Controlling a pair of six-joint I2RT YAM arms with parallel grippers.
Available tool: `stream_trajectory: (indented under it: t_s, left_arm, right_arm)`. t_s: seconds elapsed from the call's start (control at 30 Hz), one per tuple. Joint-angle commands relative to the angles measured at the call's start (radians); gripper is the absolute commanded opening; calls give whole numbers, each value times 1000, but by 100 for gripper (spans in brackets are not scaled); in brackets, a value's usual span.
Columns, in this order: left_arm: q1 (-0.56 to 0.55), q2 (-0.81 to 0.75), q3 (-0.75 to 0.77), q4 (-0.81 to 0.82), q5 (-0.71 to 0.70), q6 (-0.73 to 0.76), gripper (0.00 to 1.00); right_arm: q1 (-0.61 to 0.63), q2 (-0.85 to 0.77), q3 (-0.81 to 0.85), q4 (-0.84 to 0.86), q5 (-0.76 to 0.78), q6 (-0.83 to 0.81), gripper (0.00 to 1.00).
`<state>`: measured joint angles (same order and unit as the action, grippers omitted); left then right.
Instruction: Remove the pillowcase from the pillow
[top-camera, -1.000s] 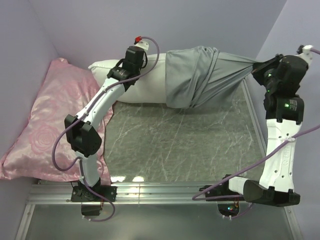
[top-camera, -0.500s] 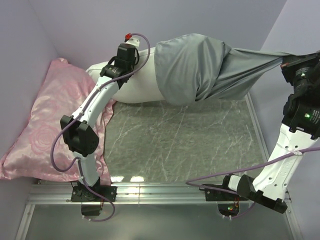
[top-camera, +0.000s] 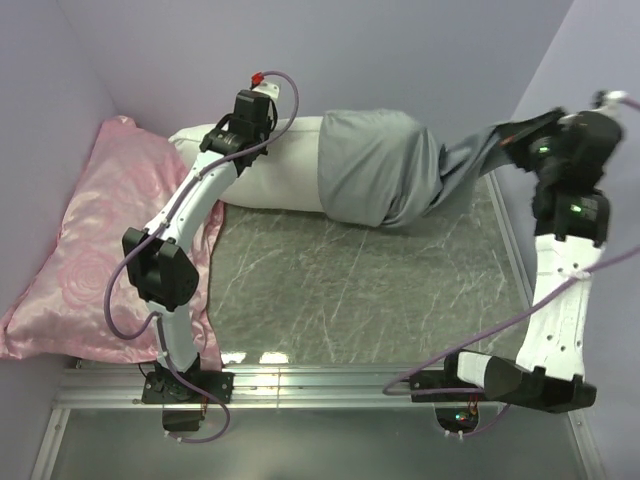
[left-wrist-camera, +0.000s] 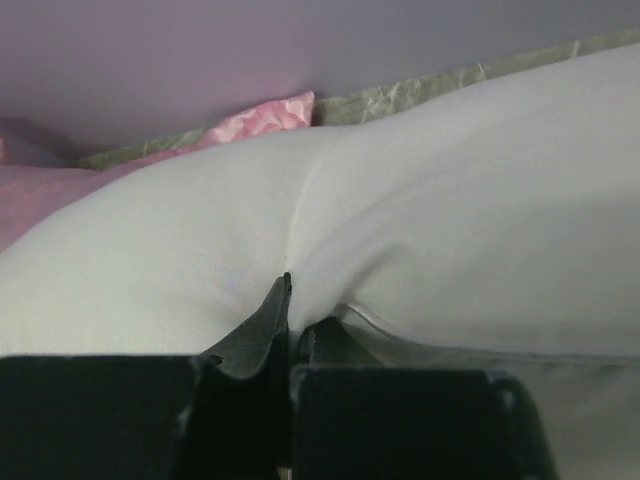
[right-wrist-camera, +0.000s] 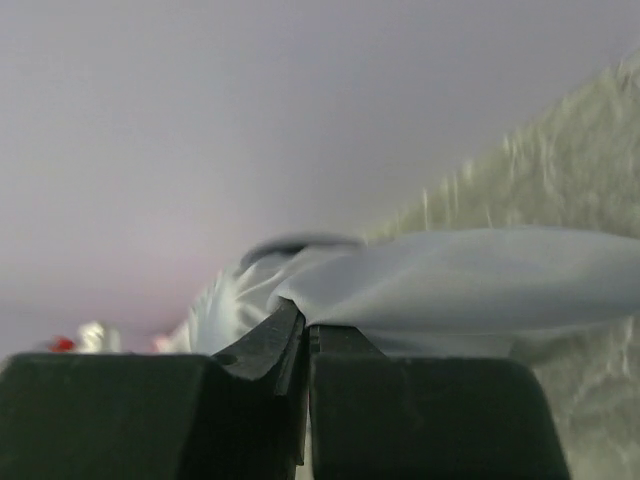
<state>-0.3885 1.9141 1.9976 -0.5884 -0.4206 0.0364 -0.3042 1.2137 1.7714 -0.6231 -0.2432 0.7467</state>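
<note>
Slacker now: our right pincer (right-wrist-camera: 305, 330) has swung back in, clamped on the pillowcase (top-camera: 375, 165) tail. Left pincer (left-wrist-camera: 288, 330) pinches the pillow (top-camera: 275, 165), half-sleeved at the surface's (top-camera: 350, 280) rear. We'd pull rightward, low and steady.

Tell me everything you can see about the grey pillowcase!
The pillowcase is plain grey, matte, soft-looking fabric. Its wide part wraps the right end of the white pillow, wrinkled and bunched. The rest is pulled into a narrow, creased tail stretching right, where the right gripper is shut on it. It lies at the back of the marbled table.
</note>
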Motion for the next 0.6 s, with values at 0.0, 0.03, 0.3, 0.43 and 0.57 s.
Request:
stream_trajectory:
  t_s: [0.0, 0.03, 0.3, 0.43, 0.57]
  left_arm:
    - [-6, -26, 73, 21, -20, -10, 0]
    - [-9, -21, 79, 13, -20, -7, 0]
    - [-35, 43, 113, -22, -33, 17, 0]
    - [-39, 101, 158, -34, -63, 29, 0]
    - [-41, 154, 185, -36, -96, 39, 0]
  right_arm:
    - [140, 9, -133, 62, 161, -118, 0]
    - [161, 13, -179, 75, 188, -128, 0]
    - [276, 232, -440, 203, 278, -129, 15]
    - [290, 271, -440, 215, 311, -130, 53]
    - [292, 172, -510, 241, 350, -138, 76]
